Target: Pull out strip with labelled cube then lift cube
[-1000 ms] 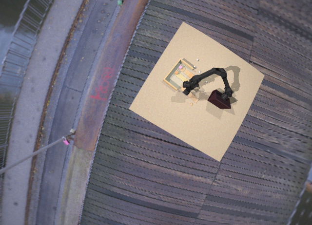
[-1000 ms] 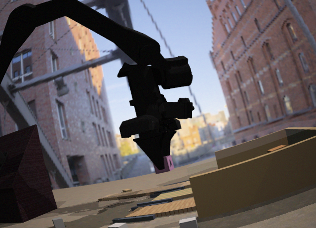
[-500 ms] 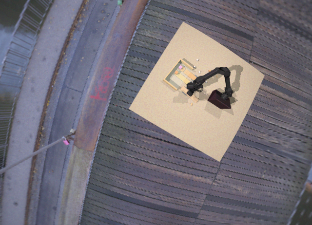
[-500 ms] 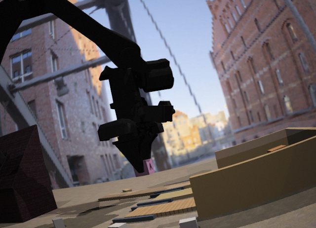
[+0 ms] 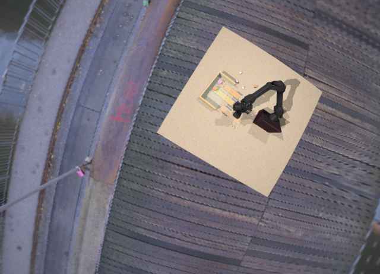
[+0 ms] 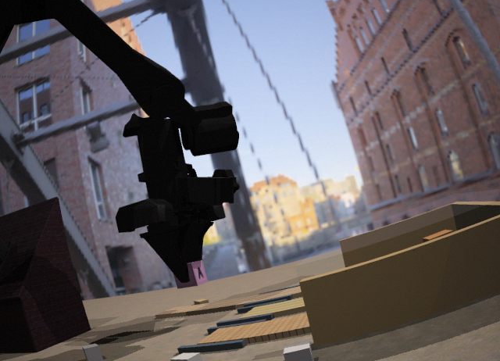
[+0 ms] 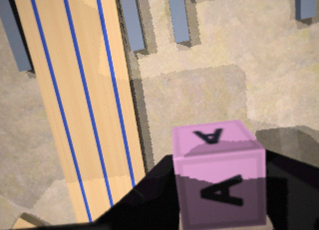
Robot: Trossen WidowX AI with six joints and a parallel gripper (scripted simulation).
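My gripper (image 5: 237,114) (image 6: 186,273) is shut on the pink cube (image 6: 198,273) (image 7: 219,180), which has a black letter A on its faces. The cube hangs clear above the sandy board. Below it in the wrist view lies a light wooden strip (image 7: 85,106) with blue lines, stretched out over the board; it also shows in the overhead view (image 5: 230,114). More strips (image 5: 224,96) (image 6: 258,329) reach out of the open wooden tray (image 5: 203,93) (image 6: 383,292). In the overhead view a second small pink block (image 5: 219,81) sits in the tray's far corner.
Grey bars (image 7: 131,21) (image 6: 246,319) lie between the strips. The arm's dark red base block (image 5: 268,121) (image 6: 32,277) stands beside the strips. Small white cubes (image 5: 243,87) (image 6: 298,351) and a small orange block (image 5: 255,86) lie scattered on the board (image 5: 214,148).
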